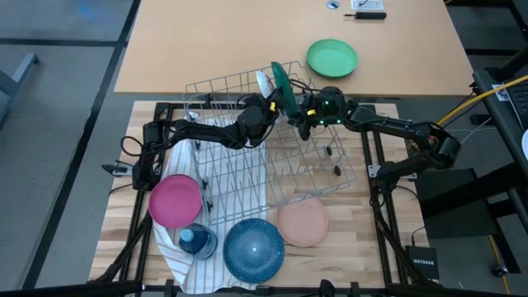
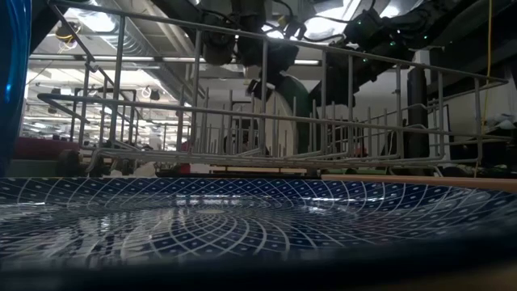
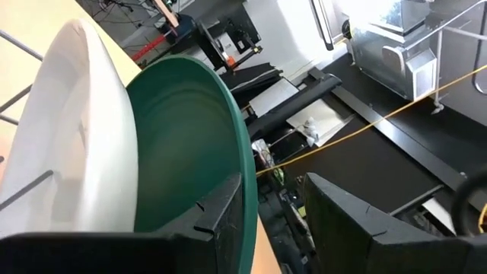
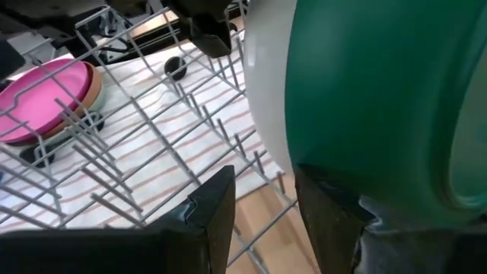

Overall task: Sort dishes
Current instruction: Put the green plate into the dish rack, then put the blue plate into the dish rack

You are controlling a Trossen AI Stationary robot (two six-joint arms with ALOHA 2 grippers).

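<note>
Both grippers meet at the far side of the wire rack (image 1: 272, 148), by a white plate and a dark green plate (image 1: 283, 85) standing on edge there. The left gripper (image 3: 270, 213) is clamped on the green plate's rim, one finger on its inner side. The right gripper (image 4: 262, 205) is beside the same plate with its jaws apart; whether it touches is hard to tell. The arms hide the plate's lower edge from above. Near the table's front edge lie the magenta plate (image 1: 175, 200), the blue plate (image 1: 253, 248) and the pink plate (image 1: 302, 221). The blue plate fills the low view's foreground. A black box (image 1: 422, 262) at the front right corner reads NETGEAR.
</note>
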